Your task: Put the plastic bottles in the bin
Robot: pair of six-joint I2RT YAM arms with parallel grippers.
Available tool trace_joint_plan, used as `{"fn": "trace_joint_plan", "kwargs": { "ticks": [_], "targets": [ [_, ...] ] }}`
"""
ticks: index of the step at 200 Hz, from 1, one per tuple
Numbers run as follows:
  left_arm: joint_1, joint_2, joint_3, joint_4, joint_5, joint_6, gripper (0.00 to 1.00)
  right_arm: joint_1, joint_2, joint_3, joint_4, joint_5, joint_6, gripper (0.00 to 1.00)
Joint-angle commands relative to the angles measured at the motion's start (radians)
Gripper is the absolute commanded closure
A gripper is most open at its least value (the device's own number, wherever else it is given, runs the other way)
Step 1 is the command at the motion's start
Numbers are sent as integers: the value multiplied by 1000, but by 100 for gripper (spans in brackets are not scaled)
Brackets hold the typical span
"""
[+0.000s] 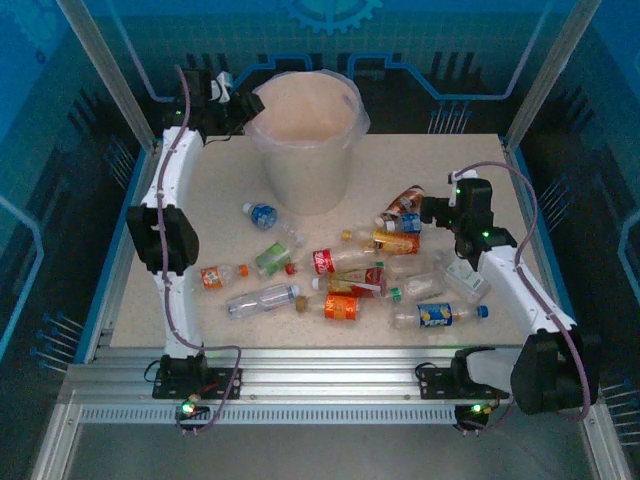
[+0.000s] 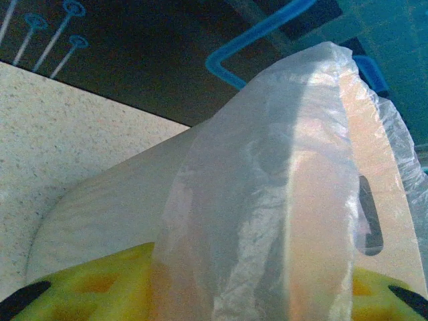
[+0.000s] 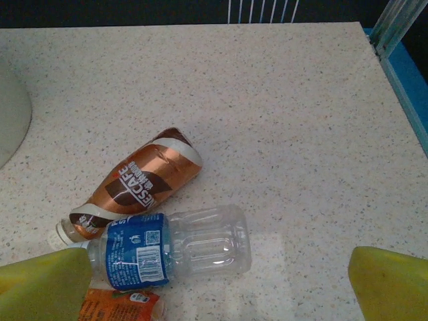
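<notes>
The tall white bin [image 1: 305, 150] with its thin bag liner [image 2: 281, 174] stands at the back centre of the table. My left gripper [image 1: 245, 105] hovers at the bin's left rim, its yellow fingers [image 2: 80, 291] partly closed with the bag's edge between them. Several plastic bottles lie scattered in front of the bin, among them a red-labelled one [image 1: 335, 260] and a Pepsi one [image 1: 440, 315]. My right gripper [image 1: 425, 210] is open well above the table. A blue-labelled clear bottle [image 3: 174, 246] lies by its left finger [image 3: 43, 284], and a brown Nescafe bottle [image 3: 144, 182] sits beyond.
A blue-labelled bottle [image 1: 262, 214] lies alone left of the bin's base. An orange-labelled bottle [image 3: 117, 306] touches the blue-labelled one. Bare speckled tabletop [image 3: 301, 134] stretches right of the right gripper to the blue table edge [image 3: 408, 80]. Frame posts stand at the back corners.
</notes>
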Motion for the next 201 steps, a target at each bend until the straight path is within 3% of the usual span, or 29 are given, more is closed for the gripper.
{"fn": "trace_joint_plan", "kwargs": {
  "ticks": [1,48,201],
  "targets": [
    [-10,-73,-41,-61,51,26,53,15,-24,8,-8,14,13,0],
    [-40,-116,-121,-9,69,7,52,15,-34,6,-10,5,25,0],
    [-96,-138,-138,50,108,-61,49,15,-36,41,-63,48,52,0]
  ]
}}
